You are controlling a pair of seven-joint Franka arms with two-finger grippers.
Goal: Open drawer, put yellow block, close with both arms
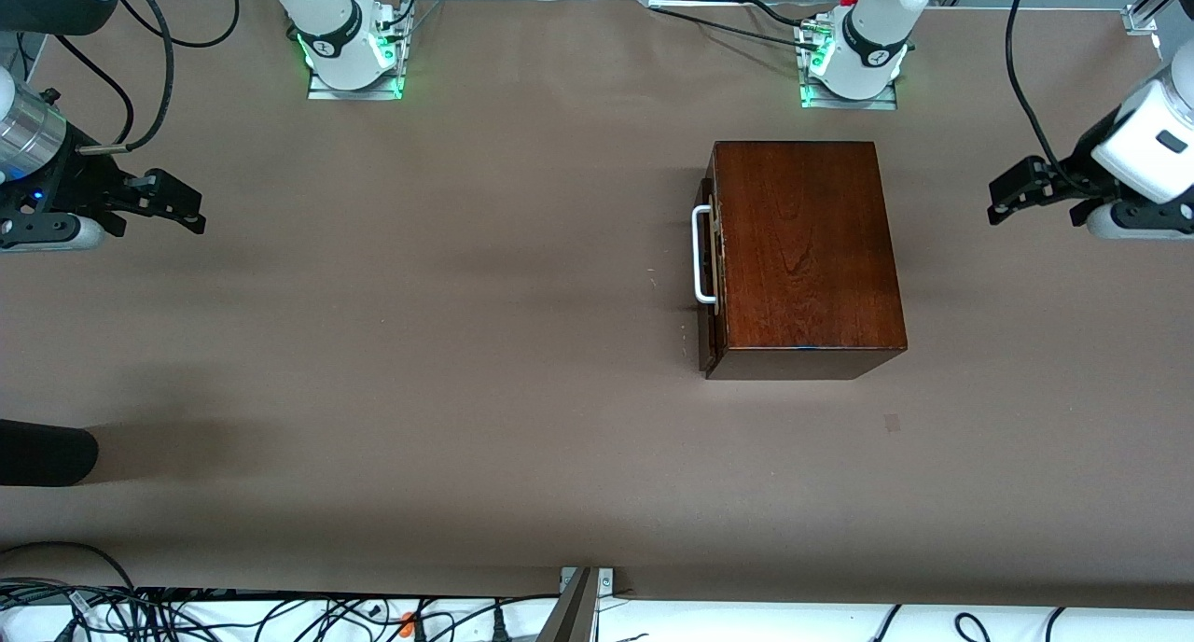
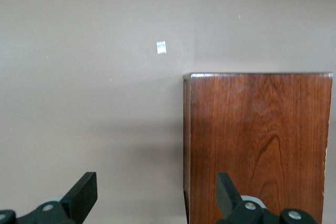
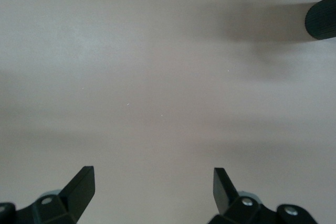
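Note:
The glossy mahogany box stands on the table toward the left arm's end. Its drawer is pushed in, and the white bar handle faces the right arm's end. The yellow block is out of view. My left gripper hangs open and empty at the left arm's end of the table, beside the box. In the left wrist view this gripper shows wide-apart fingers over the box's top and bare table. My right gripper waits open at the right arm's end; in its wrist view the gripper has only table beneath.
A black rounded object pokes in at the right arm's end, nearer the front camera, and also shows in the right wrist view as a black object. A small tape mark lies near the box. Cables run along the table's front edge.

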